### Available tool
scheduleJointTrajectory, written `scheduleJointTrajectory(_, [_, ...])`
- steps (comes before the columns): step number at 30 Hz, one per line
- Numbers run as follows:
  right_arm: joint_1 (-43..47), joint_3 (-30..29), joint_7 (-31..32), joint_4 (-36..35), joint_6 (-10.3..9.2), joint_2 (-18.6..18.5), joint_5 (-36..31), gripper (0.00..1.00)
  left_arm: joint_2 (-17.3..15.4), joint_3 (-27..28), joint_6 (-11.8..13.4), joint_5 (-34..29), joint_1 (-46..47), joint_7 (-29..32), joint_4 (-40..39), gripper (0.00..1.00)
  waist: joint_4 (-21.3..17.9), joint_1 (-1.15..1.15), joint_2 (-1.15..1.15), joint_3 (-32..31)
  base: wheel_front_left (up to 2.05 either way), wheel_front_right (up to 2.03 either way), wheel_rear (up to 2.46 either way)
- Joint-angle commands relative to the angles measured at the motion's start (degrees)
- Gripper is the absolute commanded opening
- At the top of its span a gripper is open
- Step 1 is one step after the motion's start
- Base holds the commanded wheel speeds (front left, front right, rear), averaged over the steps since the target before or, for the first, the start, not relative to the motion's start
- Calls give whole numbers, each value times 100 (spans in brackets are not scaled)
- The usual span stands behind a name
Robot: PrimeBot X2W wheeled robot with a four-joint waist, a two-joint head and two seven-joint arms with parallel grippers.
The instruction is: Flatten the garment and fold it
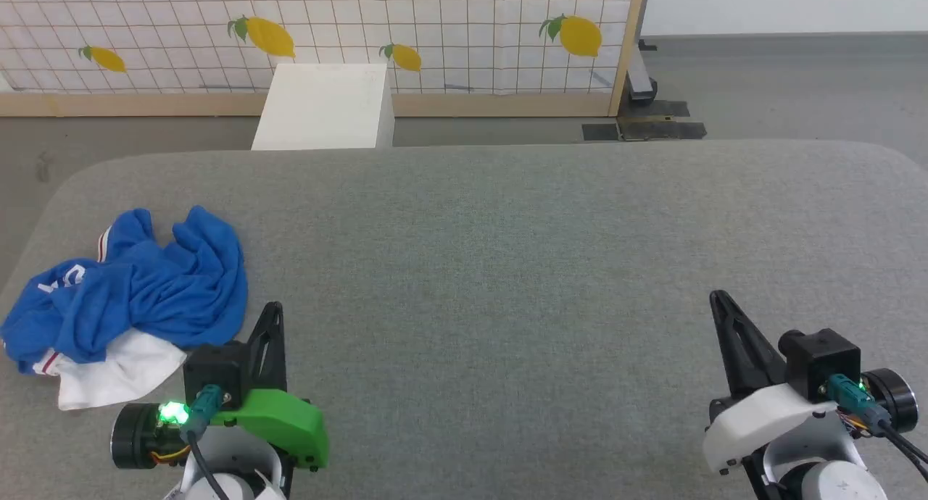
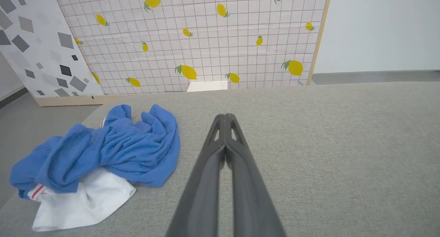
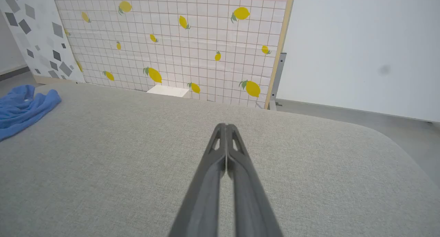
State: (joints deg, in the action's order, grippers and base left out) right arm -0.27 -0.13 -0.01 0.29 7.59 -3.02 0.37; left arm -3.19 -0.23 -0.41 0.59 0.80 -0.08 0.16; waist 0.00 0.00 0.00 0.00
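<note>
Grey woven table (image 1: 507,268) with rounded corners; crumpled blue-and-white jersey garment (image 1: 145,290) heaped near its left edge. Jaws of left gripper (image 1: 274,309) and right gripper (image 1: 716,296) pressed together.

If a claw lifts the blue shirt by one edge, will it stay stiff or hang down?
Probably floppy: the shirt lies crumpled in soft folds, so it would likely drape. It looks thin, so probably light. Pushed over the woven grey surface, it may bunch rather than slide.
</note>
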Motion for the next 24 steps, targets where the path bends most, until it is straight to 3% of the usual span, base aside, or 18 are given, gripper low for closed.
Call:
scheduleJointTrajectory(1, [27,13,1,-29,-10,14,-37,0,32,23,41,-59,-80,8,-16,0,0,0,0,0,0,0,0])
scheduleJointTrajectory(20, [27,13,1,-29,-10,14,-37,0,32,23,41,-59,-80,8,-16,0,0,0,0,0,0,0,0])
scheduleJointTrajectory(21, [0,0,0,0,0,0,0,100,0,0,0,0,0,0,0,100,0,0,0,0,0,0,0])
scheduleJointTrajectory(24, [0,-6,-1,5,1,-1,4,100,-1,-16,0,6,2,-2,2,100,0,0,0,0,0,0,0])
